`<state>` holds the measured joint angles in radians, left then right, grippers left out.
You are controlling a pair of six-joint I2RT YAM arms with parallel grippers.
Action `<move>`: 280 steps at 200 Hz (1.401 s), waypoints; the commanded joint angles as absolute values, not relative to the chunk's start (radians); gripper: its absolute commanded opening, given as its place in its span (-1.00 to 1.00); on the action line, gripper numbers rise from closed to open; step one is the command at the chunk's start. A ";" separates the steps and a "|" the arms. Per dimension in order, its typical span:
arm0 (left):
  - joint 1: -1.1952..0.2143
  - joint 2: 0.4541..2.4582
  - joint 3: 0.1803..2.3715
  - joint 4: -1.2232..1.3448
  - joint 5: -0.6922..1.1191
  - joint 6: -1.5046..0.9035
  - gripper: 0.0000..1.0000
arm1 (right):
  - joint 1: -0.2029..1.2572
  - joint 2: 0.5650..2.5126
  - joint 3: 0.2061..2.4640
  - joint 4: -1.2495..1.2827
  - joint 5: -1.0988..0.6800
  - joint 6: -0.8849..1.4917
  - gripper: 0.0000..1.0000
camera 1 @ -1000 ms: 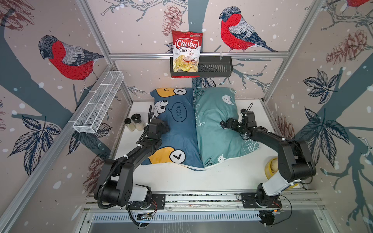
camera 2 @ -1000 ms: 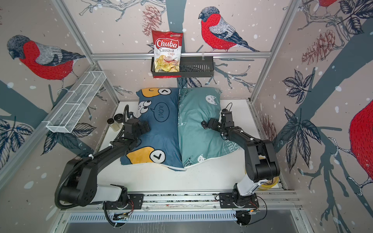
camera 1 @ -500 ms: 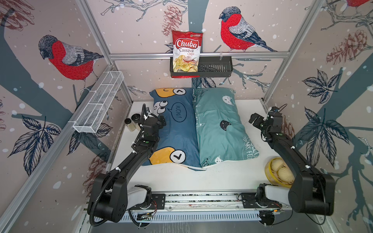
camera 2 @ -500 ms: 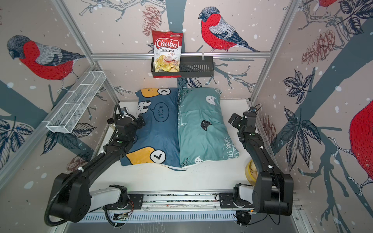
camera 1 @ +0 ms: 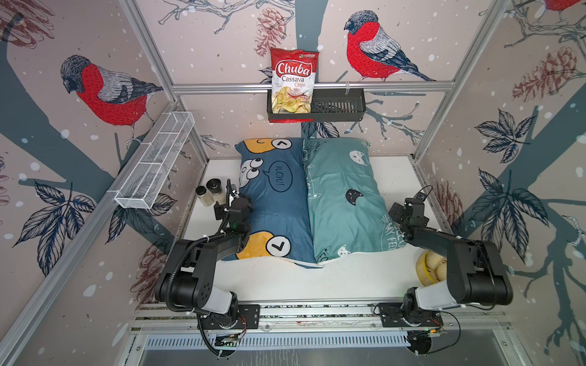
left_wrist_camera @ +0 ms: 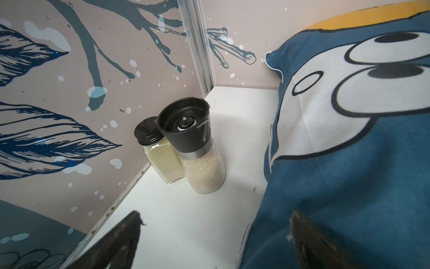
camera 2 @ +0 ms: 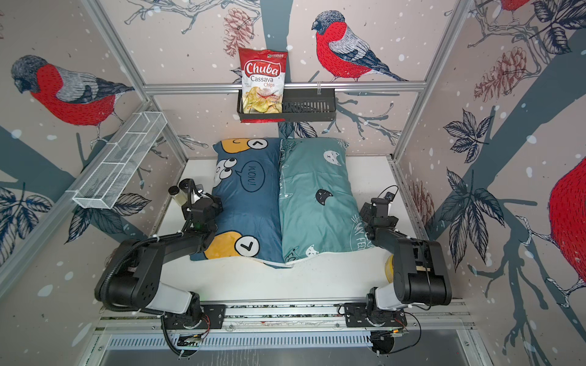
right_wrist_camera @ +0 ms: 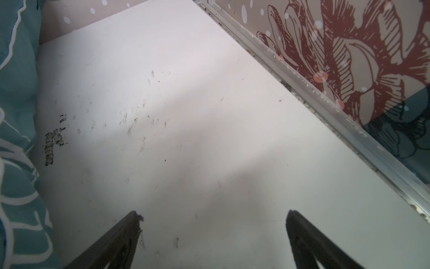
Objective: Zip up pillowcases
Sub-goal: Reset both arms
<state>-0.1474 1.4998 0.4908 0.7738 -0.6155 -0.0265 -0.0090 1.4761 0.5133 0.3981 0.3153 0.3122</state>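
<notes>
Two stuffed pillowcases lie side by side on the white table. The dark blue pillowcase (camera 1: pixel 276 202) (camera 2: pixel 250 206) (left_wrist_camera: pixel 349 167) with cartoon faces is on the left, the teal pillowcase (camera 1: pixel 342 196) (camera 2: pixel 314 202) (right_wrist_camera: pixel 16 93) with cats on the right. My left gripper (camera 1: pixel 227 194) (camera 2: pixel 197 199) (left_wrist_camera: pixel 216 215) hovers open at the blue one's left edge, one finger over the fabric, nothing held. Over bare table to the right of the teal one, my right gripper (camera 1: pixel 396 213) (camera 2: pixel 365 213) (right_wrist_camera: pixel 213 214) is open and empty.
A salt grinder (camera 1: pixel 215 186) (left_wrist_camera: pixel 193 144) and a spice jar (camera 1: pixel 203 195) (left_wrist_camera: pixel 158 149) stand by the left wall, just ahead of my left gripper. A yellow container (camera 1: pixel 428 269) sits under my right arm. A black basket (camera 1: pixel 339 106) with a chips bag (camera 1: pixel 293 82) and a wire shelf (camera 1: pixel 152 164) hang on the walls.
My right gripper left the teal pillowcase and swung out to the right wall side. My left gripper slid off the blue pillowcase toward its left edge. Both arms pulled back.
</notes>
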 commanded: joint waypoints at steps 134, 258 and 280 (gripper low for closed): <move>-0.066 1.565 0.234 1.326 -0.280 -0.009 0.99 | 0.061 1.496 0.223 1.208 0.399 0.136 0.99; -0.066 1.561 0.237 1.315 -0.281 -0.010 0.98 | 0.057 1.499 0.212 1.241 0.394 0.130 0.99; -0.066 1.562 0.236 1.315 -0.280 -0.011 0.99 | 0.060 1.504 0.219 1.230 0.398 0.128 1.00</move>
